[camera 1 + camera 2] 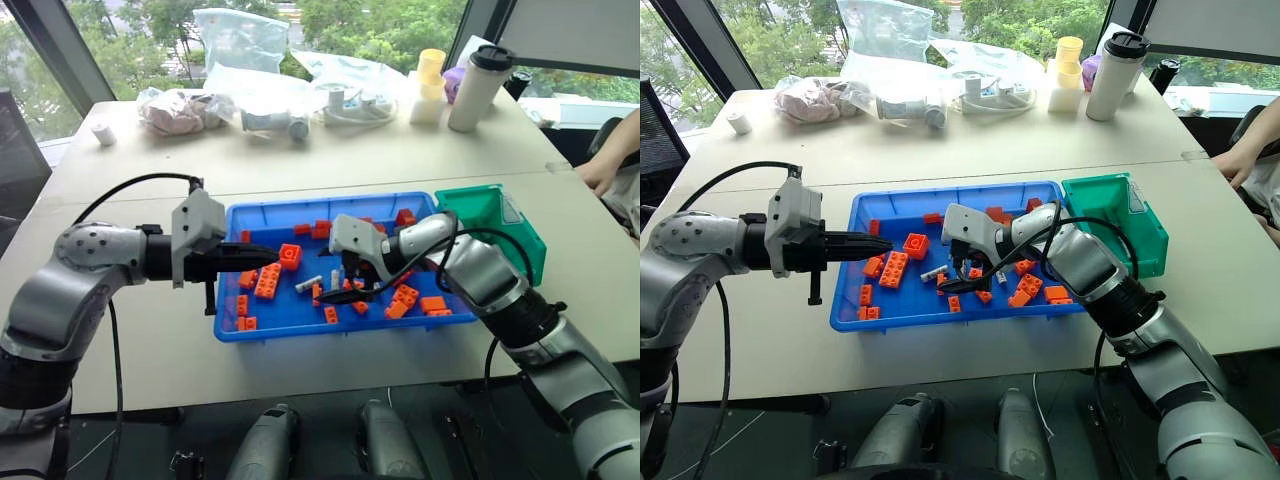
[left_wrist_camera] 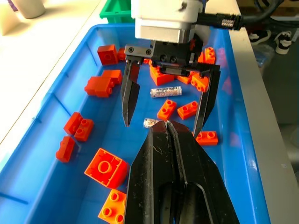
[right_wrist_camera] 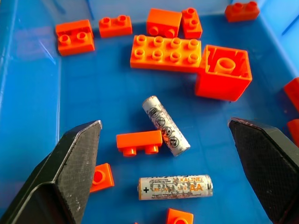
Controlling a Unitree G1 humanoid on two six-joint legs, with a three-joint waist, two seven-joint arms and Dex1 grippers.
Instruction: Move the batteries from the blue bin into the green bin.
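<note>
The blue bin lies in front of me and holds orange bricks and batteries. Two silvery batteries lie on its floor, side by side with a small orange brick. My right gripper hangs open just above them, one finger on each side, touching neither. My left gripper reaches in over the bin's left rim, shut and holding nothing, its tip close to the big square orange brick. The green bin stands against the blue bin's far right corner.
Behind the bins the table carries plastic bags, a white tumbler and a yellow cup. A person's arm rests at the right edge. Orange bricks are scattered across the blue bin's floor.
</note>
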